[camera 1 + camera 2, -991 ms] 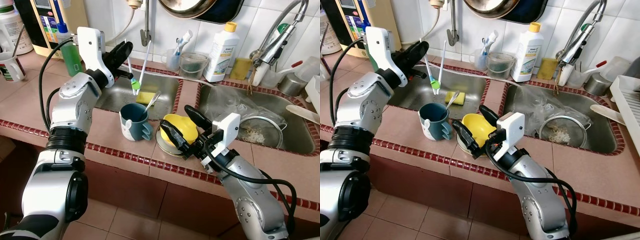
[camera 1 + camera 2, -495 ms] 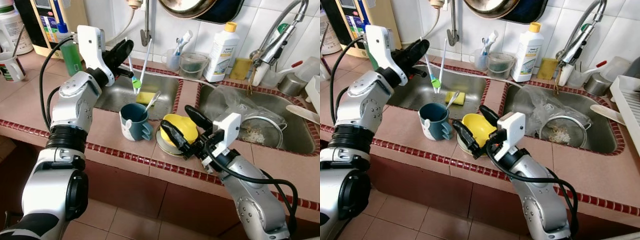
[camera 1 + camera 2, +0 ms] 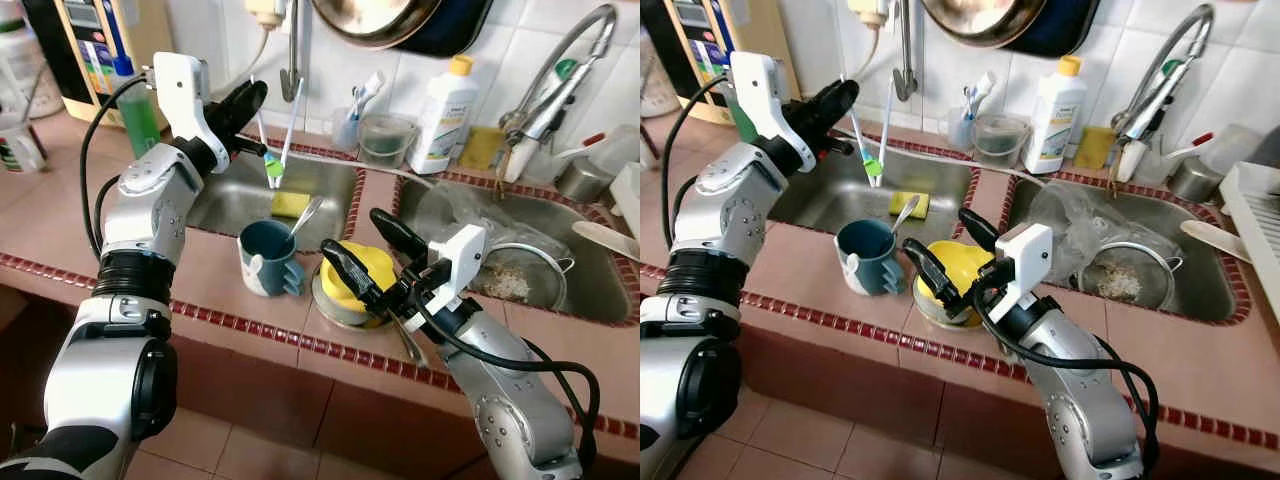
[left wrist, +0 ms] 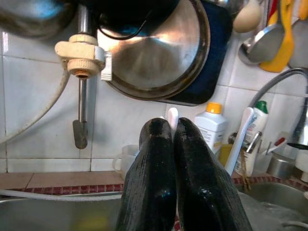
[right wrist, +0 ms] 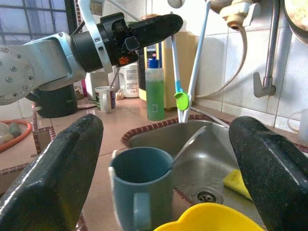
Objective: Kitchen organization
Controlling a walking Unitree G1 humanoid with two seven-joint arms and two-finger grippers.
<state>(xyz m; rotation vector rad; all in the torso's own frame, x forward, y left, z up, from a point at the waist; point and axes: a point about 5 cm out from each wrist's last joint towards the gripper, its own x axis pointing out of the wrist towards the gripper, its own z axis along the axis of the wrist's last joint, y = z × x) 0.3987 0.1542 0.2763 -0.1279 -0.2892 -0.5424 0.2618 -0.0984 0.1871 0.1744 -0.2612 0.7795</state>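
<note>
Left eye view: left gripper [image 3: 250,98] pinches white tongs [image 3: 272,148] at 11 o'clock; right gripper [image 3: 362,250], jaws spread wide, hovers above the yellow bowl [image 3: 357,272] beside the blue mug [image 3: 266,254].

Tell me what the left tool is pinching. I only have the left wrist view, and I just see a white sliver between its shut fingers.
Observer: The left tool is shut on a pair of white training chopsticks joined by a green clip, hanging tips-down over the left sink.
Operator: What lies beneath them?
Observer: A yellow sponge sits in that basin, and a blue mug with a spoon in it stands on the counter in front.
Operator: And the right tool?
Observer: The right tool is open, its fingers above a yellow bowl that rests in a metal dish beside the mug.
</note>
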